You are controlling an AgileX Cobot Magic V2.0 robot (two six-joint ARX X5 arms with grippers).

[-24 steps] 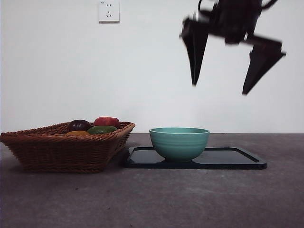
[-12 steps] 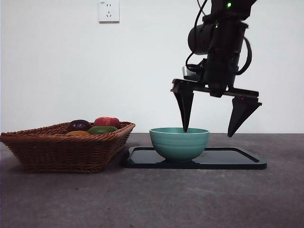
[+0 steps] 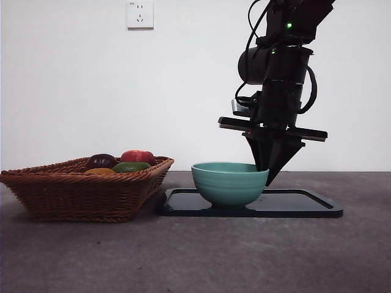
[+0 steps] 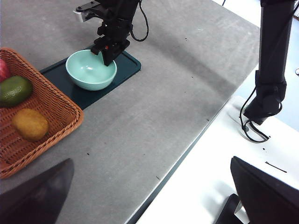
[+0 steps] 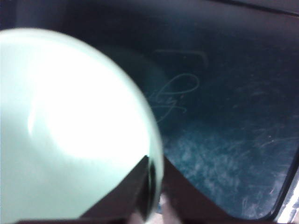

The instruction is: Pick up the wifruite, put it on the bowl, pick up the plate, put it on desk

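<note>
The mint-green bowl [image 3: 229,183] stands on the dark plate [image 3: 299,205], a flat tray on the grey desk [image 3: 195,256]. My right gripper [image 3: 266,173] has come down at the bowl's right side. Its jaws are shut on the bowl's rim, one inside and one outside, as the right wrist view shows [image 5: 152,186]. The bowl [image 5: 70,126] looks empty. The wifruite [image 4: 30,124], orange-brown, lies in the wicker basket [image 4: 60,109]. My left gripper [image 4: 149,162] hangs open high above the desk's edge, holding nothing.
The basket [image 3: 85,192] stands left of the plate and also holds a dark purple fruit [image 3: 101,161], a red one [image 3: 137,156] and a green one [image 3: 131,166]. A wall socket [image 3: 140,13] is on the back wall.
The right gripper dropped from high above with its jaws wide apart down to the bowl's right rim. Its jaws then closed on that rim.
</note>
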